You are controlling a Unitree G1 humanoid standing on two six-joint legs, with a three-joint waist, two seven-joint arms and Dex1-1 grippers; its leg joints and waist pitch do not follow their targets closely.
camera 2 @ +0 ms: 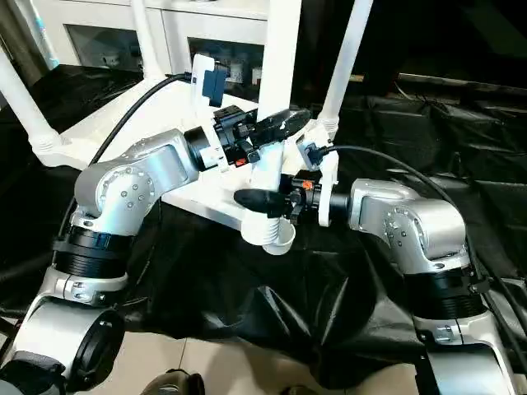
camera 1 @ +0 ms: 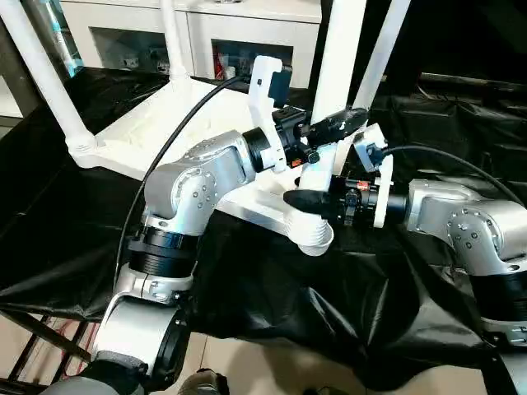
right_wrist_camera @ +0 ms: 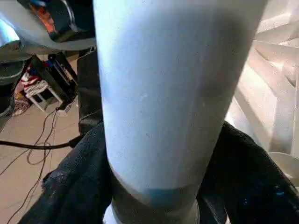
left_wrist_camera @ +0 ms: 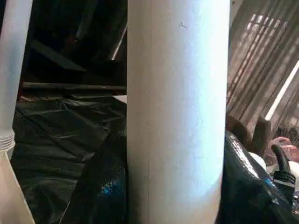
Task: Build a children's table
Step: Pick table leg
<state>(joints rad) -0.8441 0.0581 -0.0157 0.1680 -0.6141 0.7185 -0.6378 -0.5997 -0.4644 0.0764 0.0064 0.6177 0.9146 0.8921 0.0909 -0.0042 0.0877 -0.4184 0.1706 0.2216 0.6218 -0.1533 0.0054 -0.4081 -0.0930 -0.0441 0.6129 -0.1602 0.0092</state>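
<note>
Your left arm reaches in from the left, elbow bent, left gripper (camera 1: 329, 132) fingers pointing right. Your right arm comes from the right, right gripper (camera 1: 313, 200) lower and nearer, fingers pointing left, jaws parted.

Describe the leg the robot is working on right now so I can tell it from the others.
Start at the upturned white table top on the black sheet. Go to its corner nearest the robot: the leg is held just above that socket. Unlike the other three, it stands between the left end effector and right end effector.
</note>
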